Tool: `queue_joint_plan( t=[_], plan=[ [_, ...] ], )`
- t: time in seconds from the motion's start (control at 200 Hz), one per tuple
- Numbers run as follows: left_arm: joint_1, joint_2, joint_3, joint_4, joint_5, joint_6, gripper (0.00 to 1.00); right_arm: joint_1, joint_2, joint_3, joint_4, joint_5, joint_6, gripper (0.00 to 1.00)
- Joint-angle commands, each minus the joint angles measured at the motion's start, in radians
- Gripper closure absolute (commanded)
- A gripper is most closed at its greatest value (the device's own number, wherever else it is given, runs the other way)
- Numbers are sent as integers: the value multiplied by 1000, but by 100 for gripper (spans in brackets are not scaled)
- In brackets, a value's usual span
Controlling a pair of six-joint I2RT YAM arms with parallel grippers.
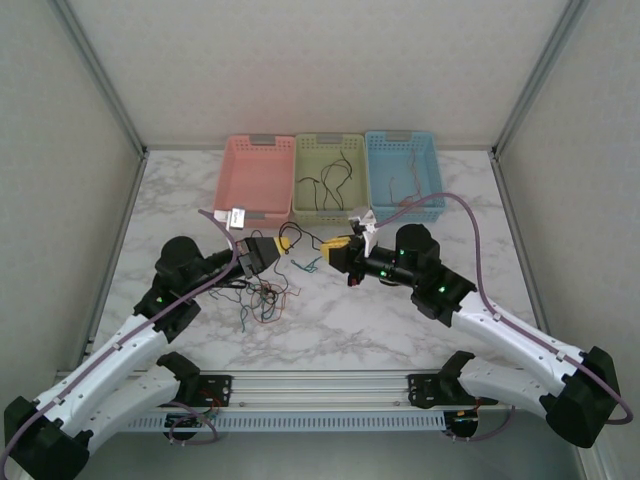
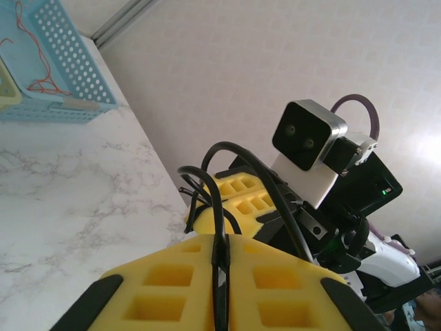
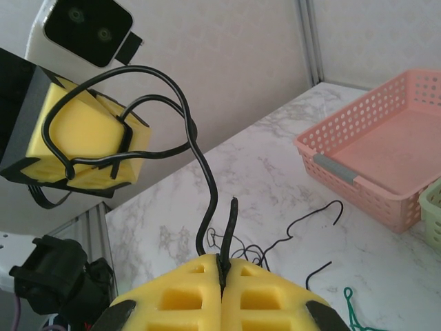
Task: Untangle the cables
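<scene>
A black cable [image 2: 219, 207] stretches between my two grippers above the table. My left gripper [image 2: 220, 258] has its yellow foam pads shut on one part of it. In the right wrist view the same black cable [image 3: 212, 196] loops around the left gripper's pads [image 3: 76, 138], and my right gripper [image 3: 222, 267] is shut on its other end, a short tip sticking out. In the top view the left gripper [image 1: 285, 243] and right gripper [image 1: 333, 250] face each other a short way apart. A tangle of thin black, red and green cables [image 1: 265, 295] lies on the marble below the left gripper.
Three baskets stand at the back: pink [image 1: 255, 180], green [image 1: 328, 178] with dark wires inside, blue [image 1: 404, 175] with red wires. Loose black strands [image 3: 310, 227] and a green wire [image 3: 355, 307] lie on the table near the pink basket [image 3: 386, 152].
</scene>
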Motion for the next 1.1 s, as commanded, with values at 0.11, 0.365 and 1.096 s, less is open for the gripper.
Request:
queue_joint_plan(
  t=[0.11, 0.365, 1.096],
  plan=[
    [-7, -8, 34, -20, -2, 33, 97, 9, -25, -17, -14, -34, -5, 100],
    [-7, -7, 51, -104, -39, 65, 100, 9, -42, -6, -30, -1, -14, 100],
    [2, -6, 175, -826, -446, 371, 100, -24, -230, 29, -240, 528, -107, 100]
  ],
)
